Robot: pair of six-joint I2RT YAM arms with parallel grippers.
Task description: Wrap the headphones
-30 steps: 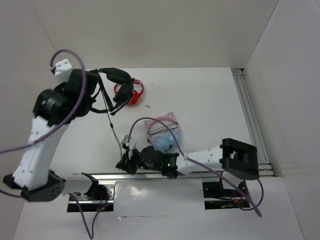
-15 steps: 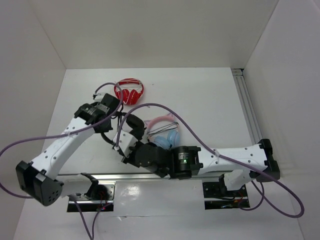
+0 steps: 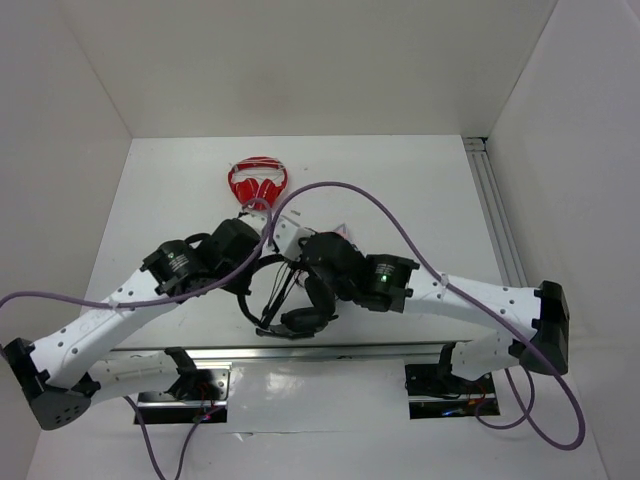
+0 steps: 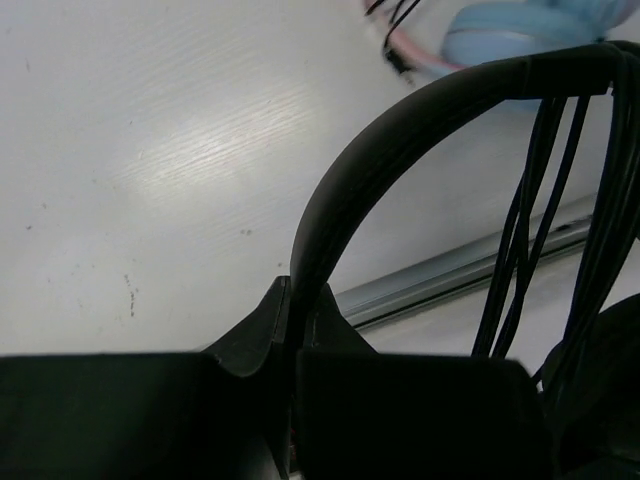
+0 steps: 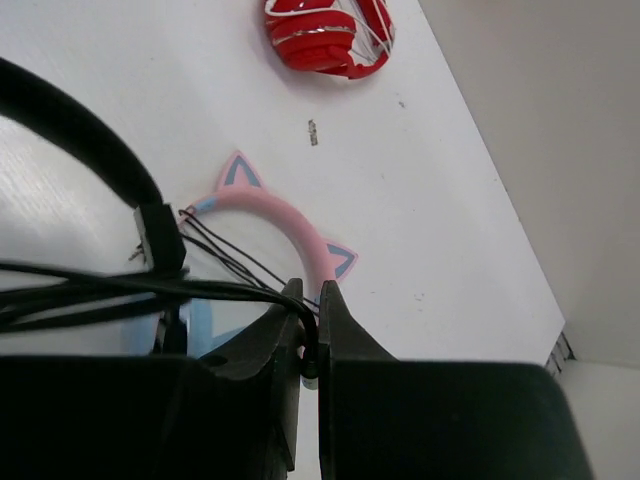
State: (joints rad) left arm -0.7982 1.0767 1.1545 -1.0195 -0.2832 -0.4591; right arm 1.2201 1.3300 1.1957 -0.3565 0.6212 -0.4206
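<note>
The black headphones hang between my two grippers over the near middle of the table. My left gripper is shut on the thin black headband; in the top view it sits at the left of the headset. Several strands of the black cable cross the headband. My right gripper is shut on the thin cable near its end; the headband shows at its left. In the top view the right gripper is just right of the headband. The boom microphone is not visible.
Red-and-white headphones lie at the far middle, also in the right wrist view. Pink-and-blue cat-ear headphones lie under the right arm. A metal rail runs along the near edge. White walls enclose the table.
My left arm has swung the black headphones from the far left down to the near centre. My right gripper has moved from the near edge up beside them, still holding the cable.
</note>
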